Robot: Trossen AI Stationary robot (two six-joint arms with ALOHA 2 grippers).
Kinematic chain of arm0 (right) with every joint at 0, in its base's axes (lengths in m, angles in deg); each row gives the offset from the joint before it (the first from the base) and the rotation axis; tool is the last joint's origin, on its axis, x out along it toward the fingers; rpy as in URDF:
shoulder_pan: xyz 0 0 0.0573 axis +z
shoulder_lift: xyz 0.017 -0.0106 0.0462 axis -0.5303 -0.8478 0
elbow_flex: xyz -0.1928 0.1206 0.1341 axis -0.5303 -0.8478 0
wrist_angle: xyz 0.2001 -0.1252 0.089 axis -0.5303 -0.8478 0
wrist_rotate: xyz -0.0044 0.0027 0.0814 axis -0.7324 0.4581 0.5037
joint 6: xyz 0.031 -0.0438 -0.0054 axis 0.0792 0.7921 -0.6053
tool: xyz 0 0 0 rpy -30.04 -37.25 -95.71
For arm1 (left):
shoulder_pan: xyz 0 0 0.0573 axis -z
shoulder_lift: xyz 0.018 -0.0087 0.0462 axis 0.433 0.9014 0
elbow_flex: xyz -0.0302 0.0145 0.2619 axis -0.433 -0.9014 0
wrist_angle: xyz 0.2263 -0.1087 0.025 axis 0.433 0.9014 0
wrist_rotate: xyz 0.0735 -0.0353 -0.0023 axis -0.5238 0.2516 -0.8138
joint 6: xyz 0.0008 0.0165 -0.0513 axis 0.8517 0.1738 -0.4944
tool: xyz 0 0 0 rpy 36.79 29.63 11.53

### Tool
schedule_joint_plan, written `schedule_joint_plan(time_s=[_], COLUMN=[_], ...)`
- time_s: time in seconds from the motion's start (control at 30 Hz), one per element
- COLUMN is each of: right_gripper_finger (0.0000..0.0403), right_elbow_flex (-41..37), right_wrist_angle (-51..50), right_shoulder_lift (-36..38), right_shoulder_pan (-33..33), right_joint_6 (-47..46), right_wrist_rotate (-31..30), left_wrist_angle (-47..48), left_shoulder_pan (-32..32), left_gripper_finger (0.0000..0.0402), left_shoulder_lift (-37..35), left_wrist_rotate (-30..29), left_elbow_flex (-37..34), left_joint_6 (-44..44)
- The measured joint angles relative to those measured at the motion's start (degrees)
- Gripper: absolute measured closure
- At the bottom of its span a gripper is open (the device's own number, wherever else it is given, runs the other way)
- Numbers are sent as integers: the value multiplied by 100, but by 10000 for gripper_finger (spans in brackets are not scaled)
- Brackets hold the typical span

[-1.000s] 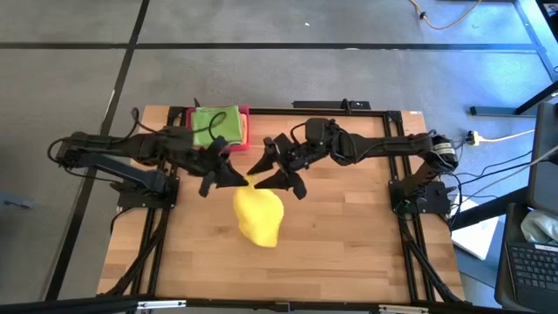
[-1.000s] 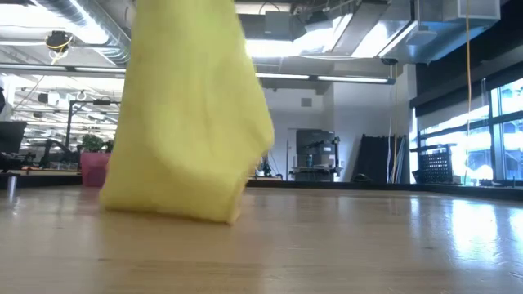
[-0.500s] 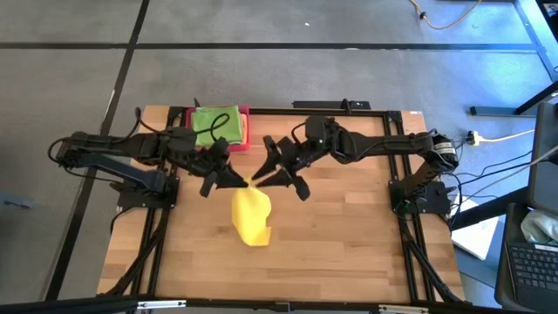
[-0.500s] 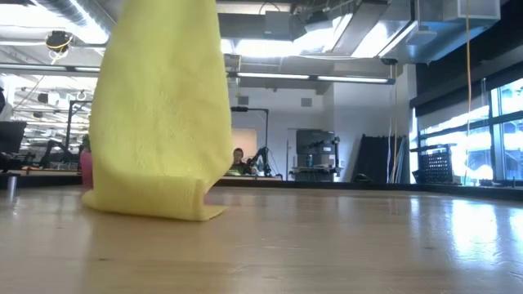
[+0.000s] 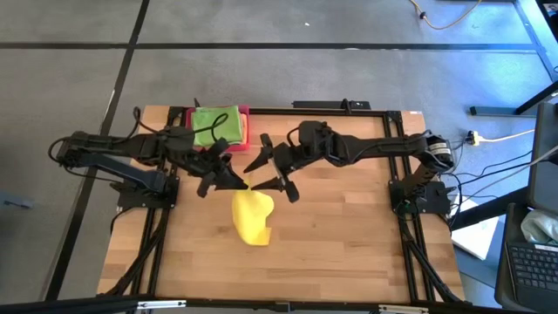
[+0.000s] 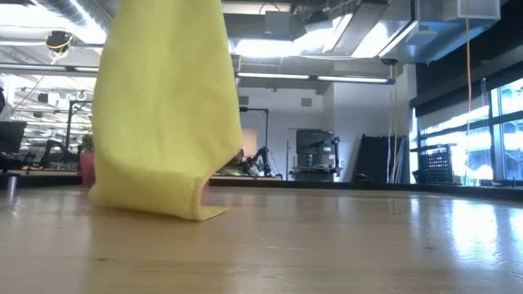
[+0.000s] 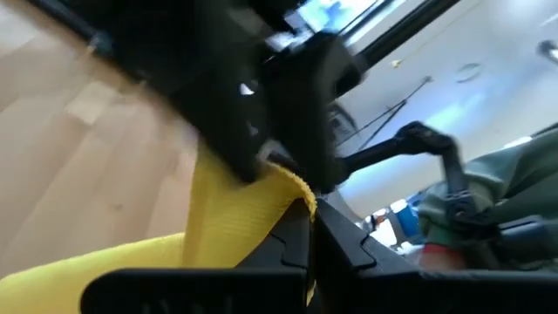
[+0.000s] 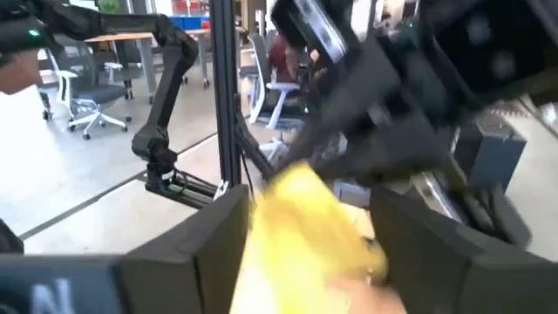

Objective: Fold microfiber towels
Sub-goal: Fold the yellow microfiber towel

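A yellow microfiber towel hangs from my left gripper, which is shut on its top. In the low view the towel drops as a narrow drape, and its lower end rests curled on the wooden table. My right gripper faces the left one at mid-table. It is open, with a finger on either side of the towel's top; whether they touch it cannot be told. More towels, bright green, lie on the pink-red tray. My left gripper pinches the yellow towel's top edge between its two fingers. The fingers come nearly level from the table's left side. One layer or several, I cannot tell. The towel hangs slack below the fingers, and its lower end lies on the table.
The pink-red tray with the green towels stands at the table's far edge, just behind my left arm. A black frame runs round the tabletop. Bare wood lies to the right of the yellow towel and in front of it.
My right gripper has rolled about its own axis and edged toward the towel's held top. The hanging towel has drawn narrower and swung a little toward the table's left. Its lower end has come to rest curled over on the table.
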Motion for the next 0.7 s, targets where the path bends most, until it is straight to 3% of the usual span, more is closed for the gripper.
schedule_joint_plan(time_s=[0.13,0.33,0.53,0.7], right_gripper_finger=[144,151,204,279], right_elbow_flex=[0,-2,0,-1], right_wrist_angle=[-36,-46,-11,-31], right_shoulder_lift=[-98,-200,-105,-87], right_shoulder_pan=[-50,-56,-57,-31], right_joint_6=[-226,-905,-1656,-2090], right_wrist_rotate=[2,253,603,920], left_wrist_angle=[-388,-457,271,723], left_shoulder_pan=[104,202,254,169], left_gripper_finger=[401,401,401,401], left_shoulder_lift=[-2,-6,-26,-37], left_wrist_rotate=[8,5,-16,-16], left_elbow_flex=[0,4,7,7], left_joint_6=[-9,-19,83,377])
